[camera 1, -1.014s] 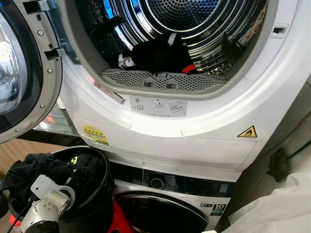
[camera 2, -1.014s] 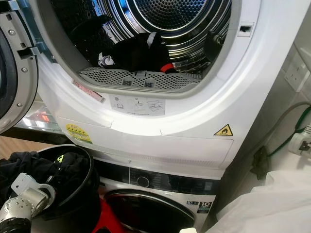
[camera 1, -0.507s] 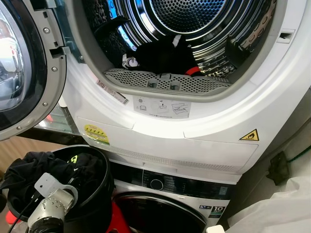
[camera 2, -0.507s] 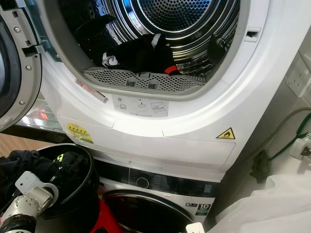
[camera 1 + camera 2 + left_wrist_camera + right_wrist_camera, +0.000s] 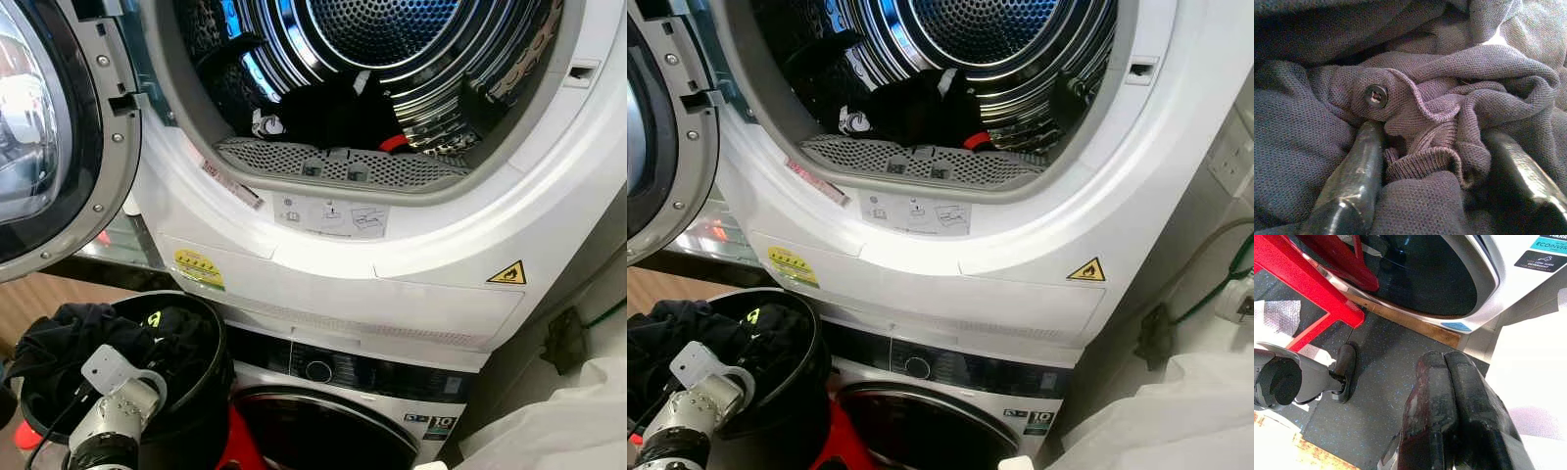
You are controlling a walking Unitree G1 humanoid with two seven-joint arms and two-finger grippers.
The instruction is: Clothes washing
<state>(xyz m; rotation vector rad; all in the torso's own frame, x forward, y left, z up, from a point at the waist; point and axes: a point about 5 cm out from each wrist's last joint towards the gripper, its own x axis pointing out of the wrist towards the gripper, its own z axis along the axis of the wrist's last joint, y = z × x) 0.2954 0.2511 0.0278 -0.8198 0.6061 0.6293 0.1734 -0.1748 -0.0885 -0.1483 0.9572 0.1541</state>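
Dark knitted cloth with a small round button (image 5: 1376, 96), bunched up between the two long black fingers (image 5: 1352, 181) of the left gripper (image 5: 1435, 166). Fingers spread apart, pushed down into the folds, not closed on the cloth yet. Silver left arm (image 5: 113, 416) at 7 o'clock in the head view, reaching into the round black bucket (image 5: 196, 411) stuffed with dark clothes (image 5: 69, 338). Big shiny steel drum (image 5: 392, 59) of the white top machine at 12 o'clock, round door (image 5: 54, 137) swung wide at 10 o'clock, a few dark clothes (image 5: 328, 113) already lying inside. Right gripper (image 5: 1449, 396) hanging low over the dark speckled floor (image 5: 1381, 362), fingers pressed together, holding nothing.

Could go wrong: pinching just a thin fold, so the cloth slips off on the lift. Could also drag up a whole tangle, spilling clothes over the bucket rim or tipping the bucket.
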